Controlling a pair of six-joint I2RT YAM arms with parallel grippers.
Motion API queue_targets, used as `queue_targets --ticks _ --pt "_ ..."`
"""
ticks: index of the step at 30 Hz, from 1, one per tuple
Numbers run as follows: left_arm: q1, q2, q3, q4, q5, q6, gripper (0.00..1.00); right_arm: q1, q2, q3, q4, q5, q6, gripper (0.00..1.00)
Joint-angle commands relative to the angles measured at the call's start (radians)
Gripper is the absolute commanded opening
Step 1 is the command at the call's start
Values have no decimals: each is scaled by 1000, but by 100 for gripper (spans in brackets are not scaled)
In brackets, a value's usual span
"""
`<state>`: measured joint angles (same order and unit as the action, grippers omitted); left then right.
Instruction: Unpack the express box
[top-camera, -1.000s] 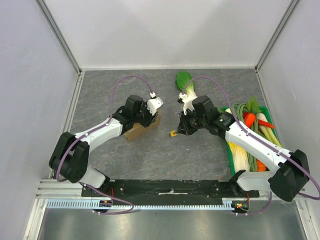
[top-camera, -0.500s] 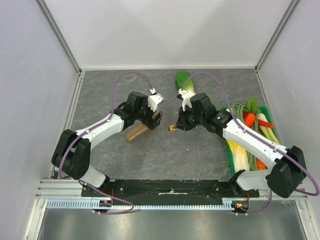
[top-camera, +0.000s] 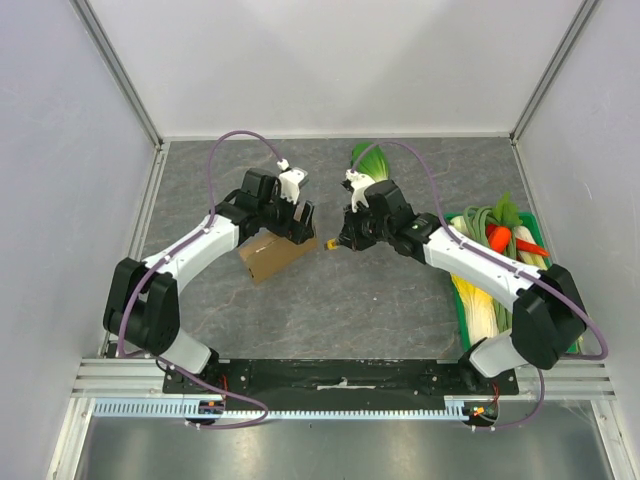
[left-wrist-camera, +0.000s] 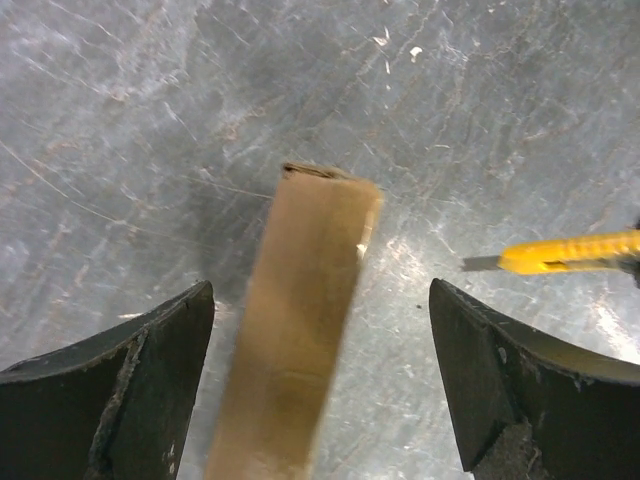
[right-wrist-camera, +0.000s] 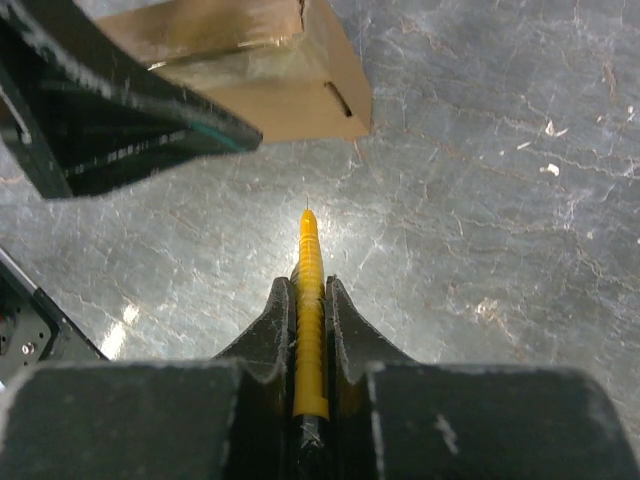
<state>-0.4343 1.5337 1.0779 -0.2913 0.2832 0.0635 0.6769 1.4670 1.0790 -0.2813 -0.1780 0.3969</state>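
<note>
The express box (top-camera: 277, 256) is a small brown cardboard box lying on the grey table left of centre. My left gripper (top-camera: 300, 218) hovers over its far end. It is open, and the box (left-wrist-camera: 300, 330) shows blurred between the wide-apart fingers (left-wrist-camera: 130, 390), touching neither. My right gripper (top-camera: 345, 235) is shut on a yellow utility knife (right-wrist-camera: 309, 300) whose tip points at the box's near corner (right-wrist-camera: 330, 95), a short gap away. The knife (left-wrist-camera: 570, 252) also shows at the right of the left wrist view.
A green-and-white bok choy (top-camera: 368, 160) lies at the back behind the right gripper. A green crate (top-camera: 463, 322) with leeks, carrots and greens stands at the right edge. The left gripper's finger (right-wrist-camera: 120, 130) crosses the top left of the right wrist view.
My left gripper has opened, let go of the box and drawn back toward the far side. The box has settled on the table. My right gripper has moved left and back with the knife.
</note>
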Motion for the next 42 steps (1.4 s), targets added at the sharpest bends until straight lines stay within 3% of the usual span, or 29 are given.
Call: queue_targets --ticks 1,8,16,22,28,30,33,39,42 --pt "-4 -21 36 -54 57 -133 93 4 36 76 93 31 17 0" --pt "0 -73 27 -34 73 -131 99 9 87 108 116 34 30 0" --pt "22 -141 65 3 19 -146 100 13 98 107 128 51 49 0" --pt "28 -231 50 49 -145 -146 100 16 99 93 133 31 65 0" --pt "166 -233 34 -45 -131 -298 99 29 110 99 133 26 60 0" --pt "216 -241 -19 -57 -160 -342 89 36 112 107 133 28 59 0" --pt "267 -259 -94 -66 -187 -390 83 47 121 124 139 32 63 0" --pt "302 -259 -238 -52 -64 -450 73 67 144 174 160 54 66 0" --pt "307 -277 -298 -40 -12 -441 62 70 168 199 180 38 80 0"
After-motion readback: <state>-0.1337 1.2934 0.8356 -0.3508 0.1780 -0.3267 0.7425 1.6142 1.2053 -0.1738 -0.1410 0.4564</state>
